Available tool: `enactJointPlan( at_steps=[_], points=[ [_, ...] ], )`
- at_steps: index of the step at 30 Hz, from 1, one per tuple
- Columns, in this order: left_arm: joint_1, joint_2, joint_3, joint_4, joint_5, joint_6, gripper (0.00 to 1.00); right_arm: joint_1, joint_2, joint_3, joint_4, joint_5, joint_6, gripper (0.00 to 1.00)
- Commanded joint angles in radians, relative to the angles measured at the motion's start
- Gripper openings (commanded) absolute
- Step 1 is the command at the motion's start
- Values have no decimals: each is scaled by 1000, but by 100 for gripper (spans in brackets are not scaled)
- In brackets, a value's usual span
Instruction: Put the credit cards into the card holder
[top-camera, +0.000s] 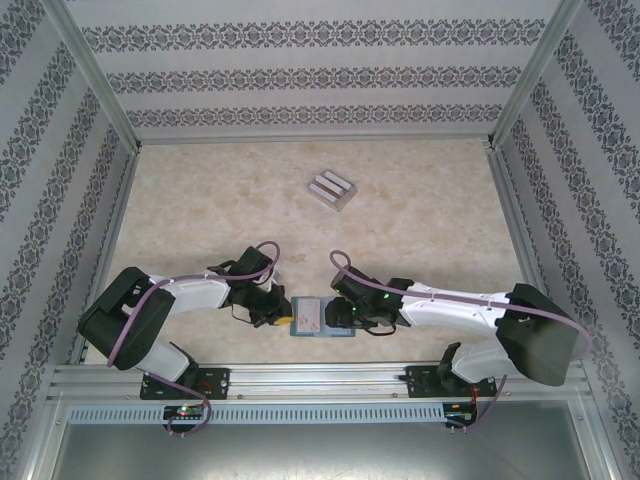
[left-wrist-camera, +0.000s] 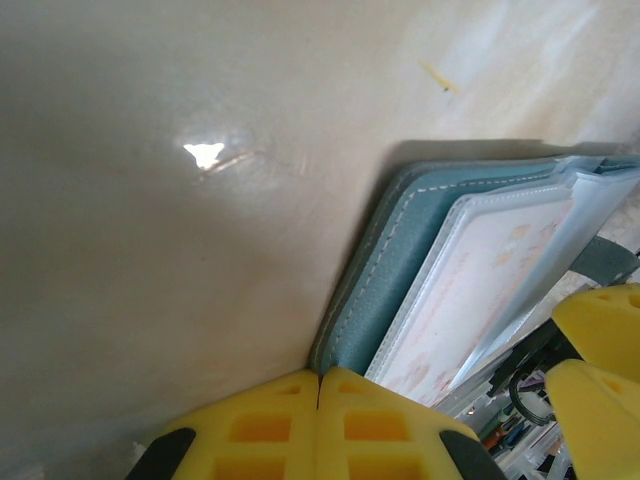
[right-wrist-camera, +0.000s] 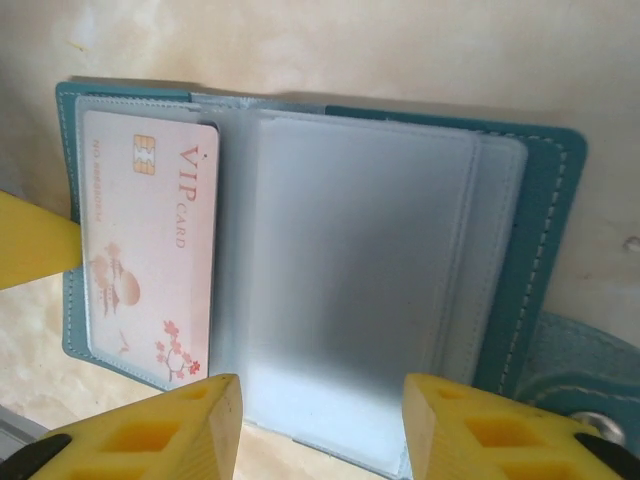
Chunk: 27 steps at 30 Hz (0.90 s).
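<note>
Card holder (top-camera: 322, 318) open flat at near edge of tabletop (top-camera: 200, 200), between both arms; snap tab (right-wrist-camera: 585, 365) partly cut off by frame. Left fingers (left-wrist-camera: 260, 430) pressed together at its edge, actual pinch unclear. Right fingers (right-wrist-camera: 170, 435) spread apart above clear sleeves (right-wrist-camera: 360, 270). Credit cards (top-camera: 331, 189) clustered far back, faces unreadable.

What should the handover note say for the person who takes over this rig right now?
Left gripper: shut, tips at the left edge of the open teal folding card holder; pinching or only pressing, I cannot tell.
Right gripper: open, over the holder's clear plastic pockets.
Done: one pale pink VIP card sits in the left pocket.
Left to do: the small pile of grey rectangular cards lies far back on the beige table; each must go into a pocket.
</note>
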Motion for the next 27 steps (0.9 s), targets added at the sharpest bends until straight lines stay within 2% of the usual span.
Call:
enactJointPlan(
  at_steps=[1,10,23,27],
  points=[
    [-25,56,-34,44,-98,-2,2,3,-12,-22,-46,34,-2,47],
    [-24,60,-30,42,-97,-1,2,8,52,-32,7,0,19,46],
    [-24,61,-39,53,-97,-8,2,8,45,-3,-11,-13,7,37],
    [-25,64,-34,52,-94,-9,2,8,36,7,-48,-4,7,40]
  ],
)
